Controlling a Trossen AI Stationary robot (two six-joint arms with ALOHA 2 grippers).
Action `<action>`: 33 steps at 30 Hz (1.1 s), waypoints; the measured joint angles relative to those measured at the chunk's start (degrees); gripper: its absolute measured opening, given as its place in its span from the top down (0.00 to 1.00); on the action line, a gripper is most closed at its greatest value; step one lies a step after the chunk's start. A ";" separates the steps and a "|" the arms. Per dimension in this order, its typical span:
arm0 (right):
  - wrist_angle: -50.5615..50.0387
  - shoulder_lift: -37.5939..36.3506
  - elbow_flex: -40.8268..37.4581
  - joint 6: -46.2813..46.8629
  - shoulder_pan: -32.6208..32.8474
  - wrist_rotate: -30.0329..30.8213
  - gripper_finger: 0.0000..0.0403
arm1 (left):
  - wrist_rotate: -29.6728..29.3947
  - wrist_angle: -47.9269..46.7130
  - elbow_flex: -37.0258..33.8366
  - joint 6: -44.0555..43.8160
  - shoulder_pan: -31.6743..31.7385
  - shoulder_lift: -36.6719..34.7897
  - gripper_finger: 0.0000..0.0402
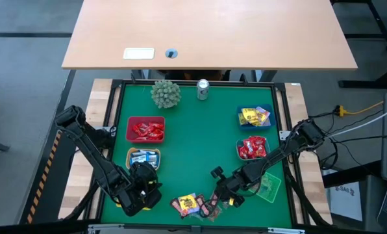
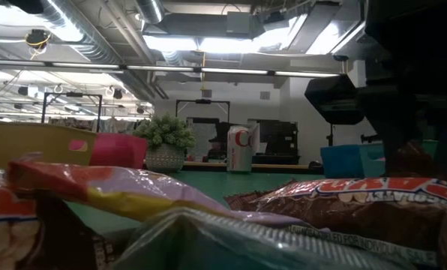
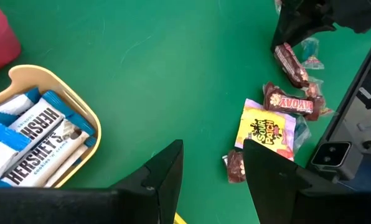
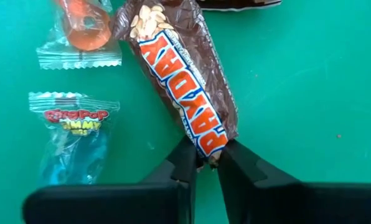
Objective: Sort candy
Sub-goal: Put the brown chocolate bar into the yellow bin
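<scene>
Loose candy (image 1: pixel 197 205) lies in a small pile by the table's near edge: a yellow Sour Patch packet (image 3: pixel 265 129), brown PayDay bars and clear-wrapped gummies (image 4: pixel 73 134). My right gripper (image 4: pixel 208 155) is down at this pile (image 1: pixel 217 200), shut on one PayDay bar (image 4: pixel 182 81). My left gripper (image 3: pixel 213 149) hangs open and empty above the mat (image 1: pixel 147 184), between the yellow basket (image 3: pixel 79 102) of blue-white Hershey's bars and the pile. My right gripper pinches the PayDay bar by its wrapper end (image 4: pixel 209 148) between the two fingertips (image 4: pixel 187 160). The fingers lie along the bar's length, which stretches away from them. The bar looks to lie flat on the green mat.
Baskets stand on the mat: red (image 1: pixel 145 129) and yellow (image 1: pixel 143 158) on the left, blue (image 1: pixel 254 117), one with red sweets (image 1: pixel 252 147) and green (image 1: pixel 270 187) on the right. A spiky green potted plant and a silver can (image 1: pixel 202 90) stand at the far edge. The middle is bare mat.
</scene>
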 joint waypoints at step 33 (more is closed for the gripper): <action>-11.29 0.01 12.86 -4.43 -0.13 15.11 0.88 | -3.42 5.72 0.00 3.83 1.05 0.00 0.62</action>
